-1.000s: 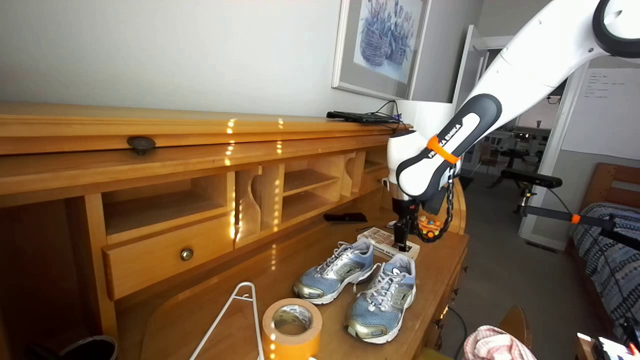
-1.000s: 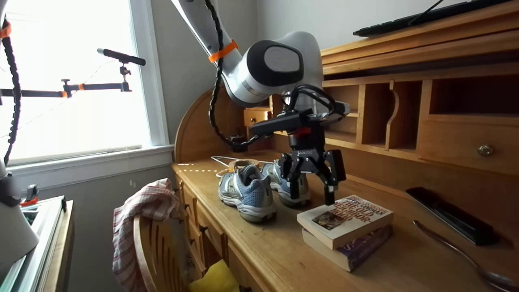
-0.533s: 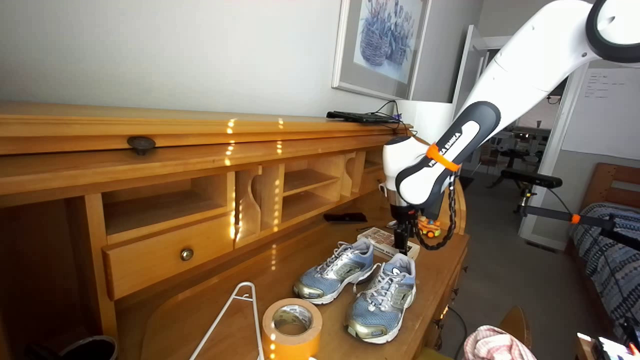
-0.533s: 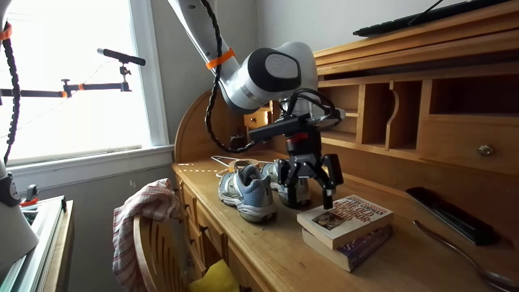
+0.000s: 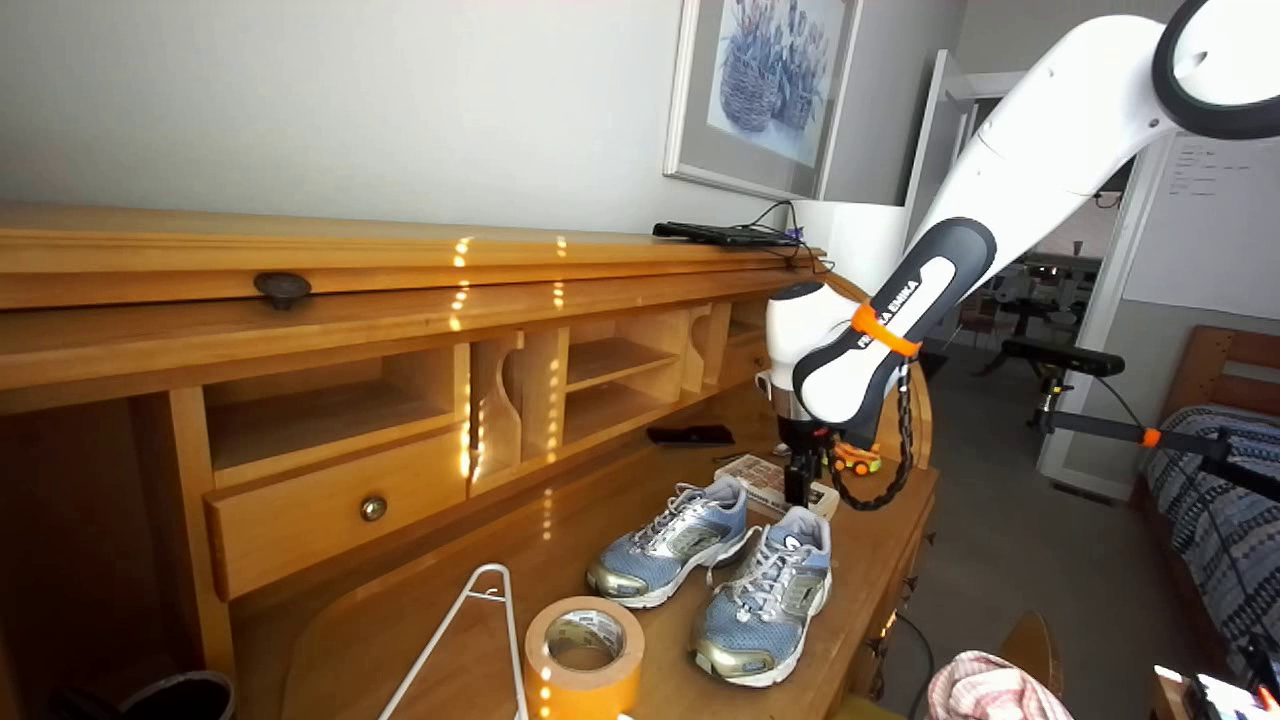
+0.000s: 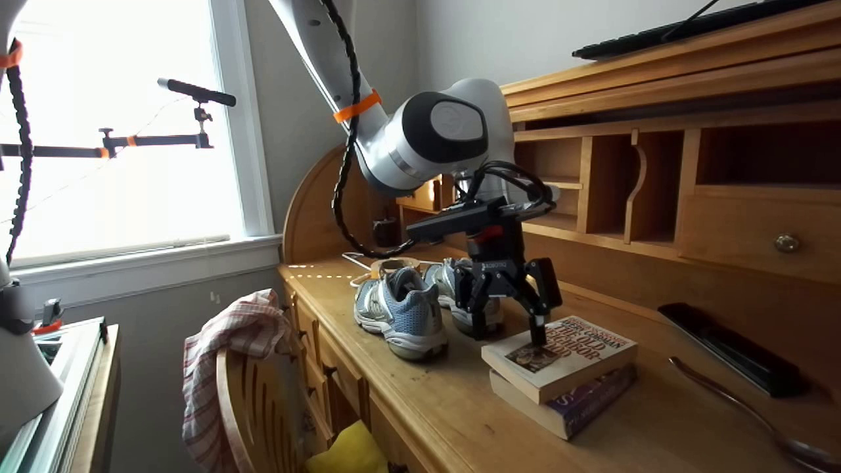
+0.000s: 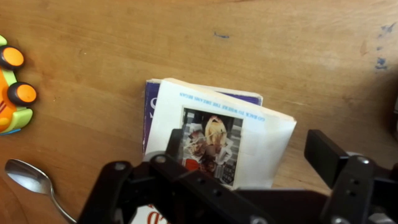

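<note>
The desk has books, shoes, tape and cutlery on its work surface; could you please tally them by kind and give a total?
Books: 2
Shoes: 2
Rolls of tape: 1
Spoons: 1
Total: 6

The wooden worktop (image 6: pixel 453 395) carries the purple lower book (image 6: pixel 593 403), partly beneath the tool (image 6: pixel 509 334). Two blue-grey running shoes (image 5: pixel 768 608) stand near the tool to one side, with a tape roll (image 5: pixel 590 692) and a white hanger (image 5: pixel 515 645) farther from it. On the tool's opposite side are a spoon (image 7: pixel 34 181), a long black object (image 6: pixel 729 348) and a wheeled toy (image 7: pixel 9 107).
</note>
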`<act>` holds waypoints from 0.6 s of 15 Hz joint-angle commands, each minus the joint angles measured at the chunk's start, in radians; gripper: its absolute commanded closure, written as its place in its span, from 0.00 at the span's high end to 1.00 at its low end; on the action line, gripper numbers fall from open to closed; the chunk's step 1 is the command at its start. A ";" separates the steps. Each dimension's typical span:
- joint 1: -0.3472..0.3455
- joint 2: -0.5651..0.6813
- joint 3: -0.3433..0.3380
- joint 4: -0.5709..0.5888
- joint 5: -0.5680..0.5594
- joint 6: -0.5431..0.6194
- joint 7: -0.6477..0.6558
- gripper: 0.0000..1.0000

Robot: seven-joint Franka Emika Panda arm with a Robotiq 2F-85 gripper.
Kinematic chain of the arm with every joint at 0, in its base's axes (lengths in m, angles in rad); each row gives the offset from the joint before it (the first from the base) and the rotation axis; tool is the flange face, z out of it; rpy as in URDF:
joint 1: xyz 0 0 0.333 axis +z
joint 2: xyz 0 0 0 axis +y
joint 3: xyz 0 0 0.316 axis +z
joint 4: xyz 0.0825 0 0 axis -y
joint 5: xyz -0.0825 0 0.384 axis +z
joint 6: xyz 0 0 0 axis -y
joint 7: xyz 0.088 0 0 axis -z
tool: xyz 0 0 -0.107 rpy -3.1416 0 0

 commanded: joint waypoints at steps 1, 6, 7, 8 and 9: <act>0.019 0.019 -0.019 -0.007 -0.029 0.051 0.041 1.00; 0.029 0.034 -0.030 -0.007 -0.031 0.071 0.059 1.00; 0.029 0.036 -0.032 -0.005 -0.030 0.072 0.060 1.00; 0.031 0.038 -0.037 -0.004 -0.033 0.075 0.065 1.00; 0.032 0.040 -0.040 -0.004 -0.032 0.077 0.066 1.00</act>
